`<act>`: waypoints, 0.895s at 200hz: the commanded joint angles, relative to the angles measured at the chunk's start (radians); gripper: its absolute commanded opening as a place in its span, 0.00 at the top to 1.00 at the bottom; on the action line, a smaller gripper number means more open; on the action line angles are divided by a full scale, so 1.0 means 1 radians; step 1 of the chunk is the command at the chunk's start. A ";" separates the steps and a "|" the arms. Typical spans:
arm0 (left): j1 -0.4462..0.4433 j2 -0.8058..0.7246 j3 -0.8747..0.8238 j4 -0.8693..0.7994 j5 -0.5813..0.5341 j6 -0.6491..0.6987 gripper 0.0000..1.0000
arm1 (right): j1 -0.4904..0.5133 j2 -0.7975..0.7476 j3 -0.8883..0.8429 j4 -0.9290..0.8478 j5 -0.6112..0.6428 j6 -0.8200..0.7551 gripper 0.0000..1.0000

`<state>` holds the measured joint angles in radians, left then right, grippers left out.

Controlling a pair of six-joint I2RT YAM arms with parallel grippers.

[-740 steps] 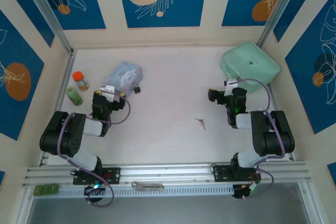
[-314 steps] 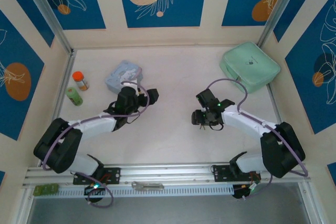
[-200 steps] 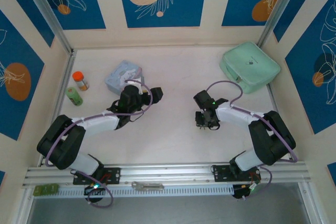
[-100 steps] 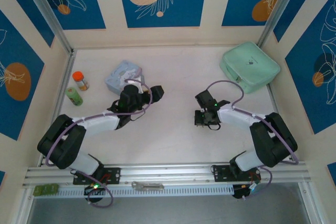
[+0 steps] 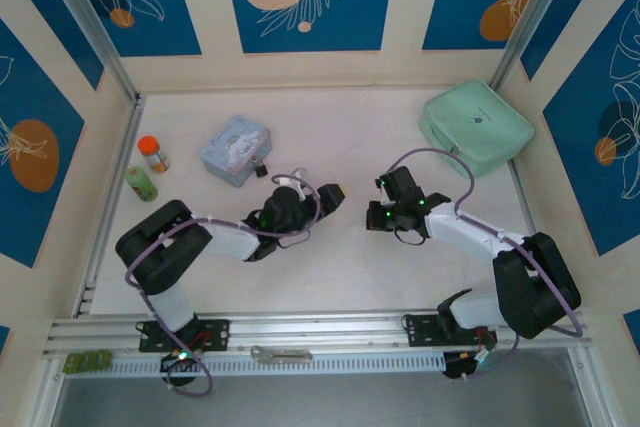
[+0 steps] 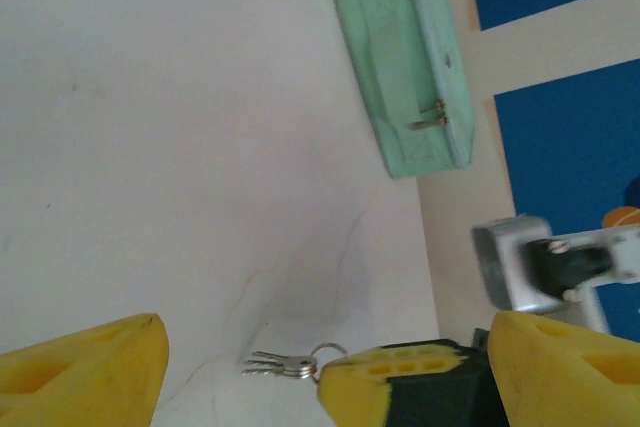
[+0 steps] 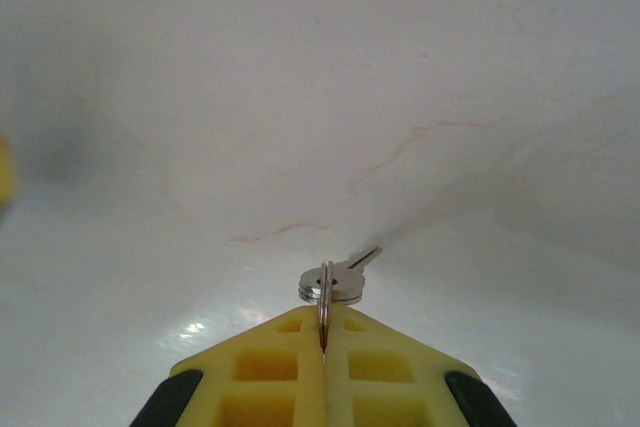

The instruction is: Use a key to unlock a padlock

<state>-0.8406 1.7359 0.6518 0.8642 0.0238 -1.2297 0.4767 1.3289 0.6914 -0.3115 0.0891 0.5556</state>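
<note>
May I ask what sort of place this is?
Likely a robot test cell: left arm and right arm bolted to a metal rail, with printed blue panels walling the table.

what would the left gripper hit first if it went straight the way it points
Most likely the right gripper, pinching the key just ahead of the left gripper's open fingers; depth is unclear.

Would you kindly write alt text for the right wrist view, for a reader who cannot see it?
The right gripper, yellow-tipped, is shut on the ring of the small silvery key, which sticks out ahead against the pale table.
</note>
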 commanded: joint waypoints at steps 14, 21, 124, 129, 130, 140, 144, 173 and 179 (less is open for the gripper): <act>-0.029 0.042 0.016 0.073 -0.067 -0.117 0.17 | -0.016 -0.019 -0.024 0.081 -0.097 0.075 1.00; -0.028 0.038 0.013 0.077 -0.079 -0.111 0.17 | -0.019 -0.005 -0.024 0.088 -0.105 0.085 1.00; 0.031 -0.094 -0.041 -0.005 -0.137 0.016 0.14 | -0.012 0.039 0.003 -0.157 0.076 0.153 0.65; 0.034 -0.092 -0.038 -0.003 -0.136 0.015 0.14 | -0.012 0.027 0.003 -0.160 0.089 0.145 0.64; 0.034 -0.093 -0.038 -0.003 -0.136 0.016 0.14 | -0.012 0.025 0.003 -0.162 0.092 0.145 0.64; 0.037 -0.091 -0.035 0.002 -0.134 0.016 0.14 | -0.013 0.009 0.011 -0.168 0.116 0.122 0.62; 0.037 -0.091 -0.036 0.005 -0.132 0.016 0.14 | -0.013 0.005 0.014 -0.165 0.121 0.107 0.61; 0.047 -0.088 -0.028 0.007 -0.125 0.022 0.14 | -0.011 0.040 0.067 -0.158 0.120 0.027 0.61; 0.049 -0.089 -0.027 0.009 -0.124 0.024 0.14 | -0.008 0.056 0.081 -0.164 0.120 0.021 0.61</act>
<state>-0.8074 1.6634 0.6186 0.8719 -0.0910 -1.2335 0.4587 1.3525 0.7132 -0.4454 0.1841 0.6495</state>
